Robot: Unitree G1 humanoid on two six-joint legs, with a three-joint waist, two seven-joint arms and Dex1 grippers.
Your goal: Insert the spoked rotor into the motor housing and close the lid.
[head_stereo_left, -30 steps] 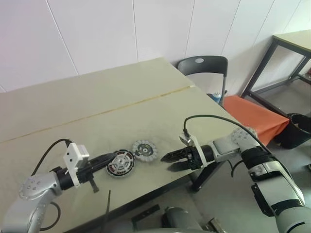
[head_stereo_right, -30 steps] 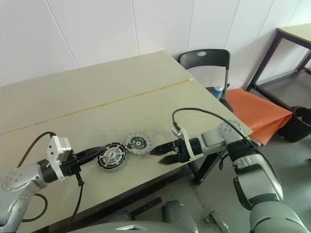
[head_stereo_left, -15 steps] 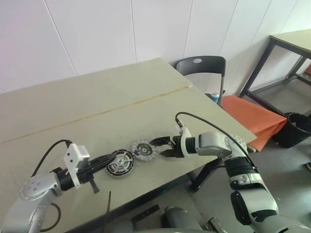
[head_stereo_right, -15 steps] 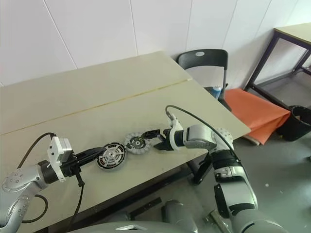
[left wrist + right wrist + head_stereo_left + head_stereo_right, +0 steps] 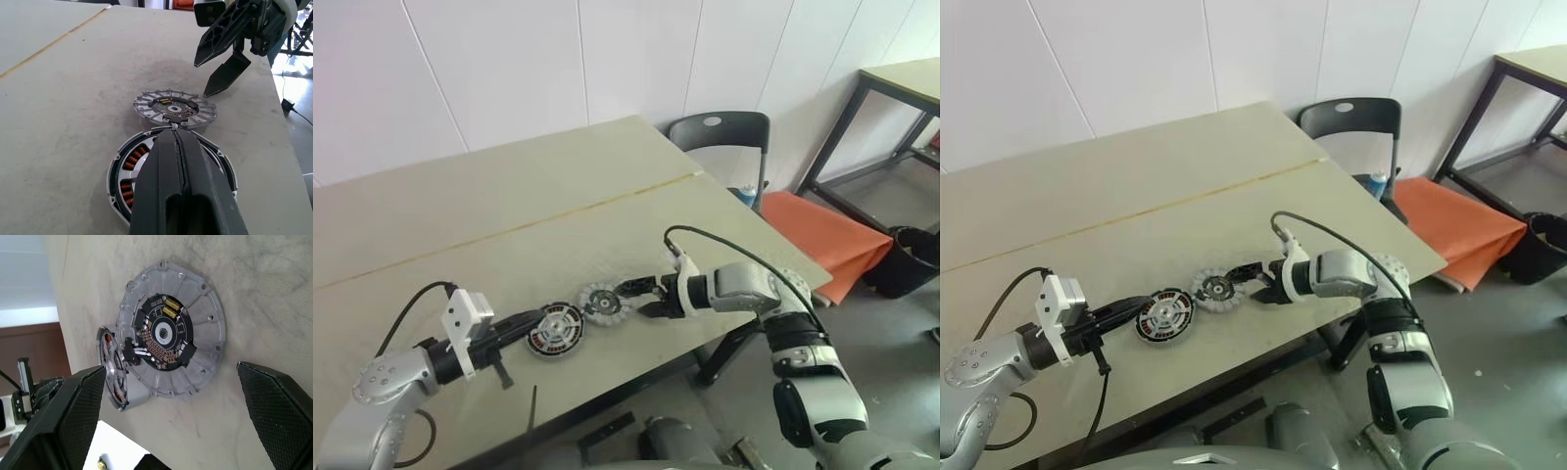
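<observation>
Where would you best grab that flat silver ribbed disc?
Probably by its thin outer rim, jaws straddling the ribbed silver disc from the robot's right, where the open right gripper sits. It lies flat with a circuit board at its centre, and the motor housing crowds its left edge.

A dark chair (image 5: 722, 132) stands beside an orange cushion (image 5: 827, 240).

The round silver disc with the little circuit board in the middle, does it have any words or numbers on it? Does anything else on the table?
No text can be read anywhere.
Silver disc: its circuit board shows only tiny parts; any markings are too small to read.
Motor housing: copper windings show, no label visible.
Left gripper and right gripper: no writing visible.
Table: plain, no signs.
</observation>
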